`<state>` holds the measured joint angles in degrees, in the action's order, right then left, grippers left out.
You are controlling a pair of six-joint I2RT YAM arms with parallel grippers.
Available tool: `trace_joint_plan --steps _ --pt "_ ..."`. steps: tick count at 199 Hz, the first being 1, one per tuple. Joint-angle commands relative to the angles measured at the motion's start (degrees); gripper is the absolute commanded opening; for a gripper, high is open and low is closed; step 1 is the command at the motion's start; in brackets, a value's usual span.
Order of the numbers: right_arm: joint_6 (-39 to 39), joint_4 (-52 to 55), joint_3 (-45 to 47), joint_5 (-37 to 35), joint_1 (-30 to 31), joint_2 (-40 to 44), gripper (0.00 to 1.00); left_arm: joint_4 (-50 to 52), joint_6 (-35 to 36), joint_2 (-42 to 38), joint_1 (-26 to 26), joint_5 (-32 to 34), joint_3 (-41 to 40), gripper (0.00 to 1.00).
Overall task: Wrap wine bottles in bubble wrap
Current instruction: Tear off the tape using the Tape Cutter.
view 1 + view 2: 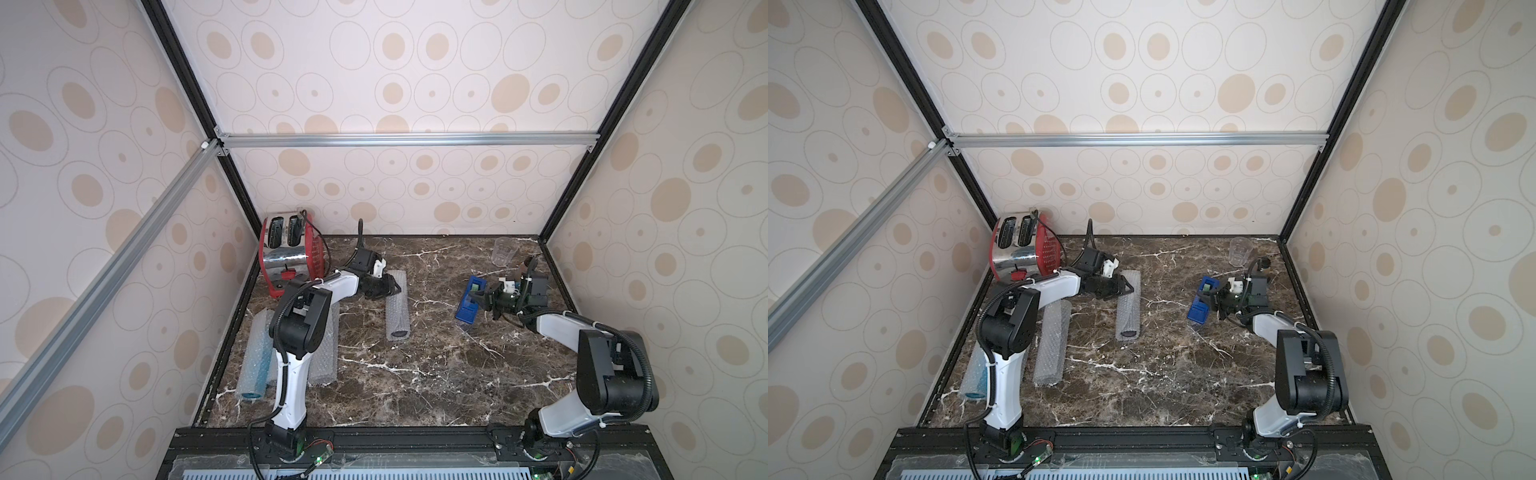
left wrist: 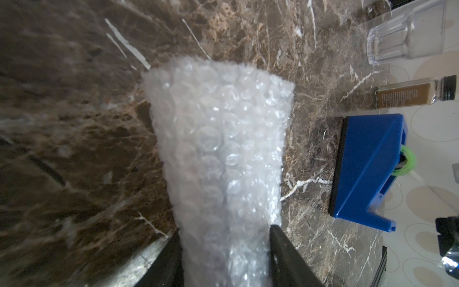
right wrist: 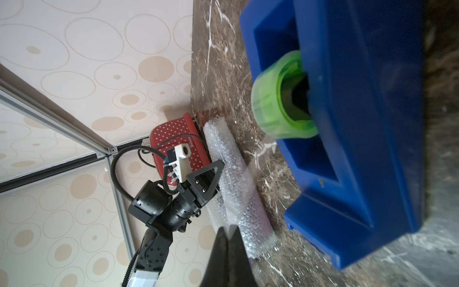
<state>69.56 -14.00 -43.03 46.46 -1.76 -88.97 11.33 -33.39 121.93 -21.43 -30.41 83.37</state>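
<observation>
Our left fingers (image 1: 392, 289) clasp the far end of the bubble wrap roll (image 1: 397, 309), which lies on the tabletop (image 1: 415, 386) with a bottle (image 1: 400, 333) inside. Our right fingers (image 3: 228, 238) pinch a tape strip (image 3: 246, 186) from the blue dispenser (image 1: 469, 301); pulled crooked, it could twist, self-stick or slip free.

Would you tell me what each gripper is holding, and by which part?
Left gripper: the bubble-wrap roll, clasped around its far half. Right gripper: seemingly the tape strip, by its free end.
</observation>
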Motion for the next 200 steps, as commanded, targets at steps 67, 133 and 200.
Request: trace_joint_plan --steps 67,133,200 --pt "2.72 -0.10 -8.98 -0.42 0.42 -0.16 0.00 5.72 0.93 0.51 -0.81 1.65 -2.17 0.51" --pt "0.87 0.98 -6.33 -1.41 0.94 -0.77 0.00 6.03 1.14 0.77 -1.16 1.55 -1.86 0.51" --pt "7.91 -7.33 -11.01 -0.23 1.68 -6.72 0.00 5.92 1.22 1.05 -1.33 1.63 -2.16 0.51"
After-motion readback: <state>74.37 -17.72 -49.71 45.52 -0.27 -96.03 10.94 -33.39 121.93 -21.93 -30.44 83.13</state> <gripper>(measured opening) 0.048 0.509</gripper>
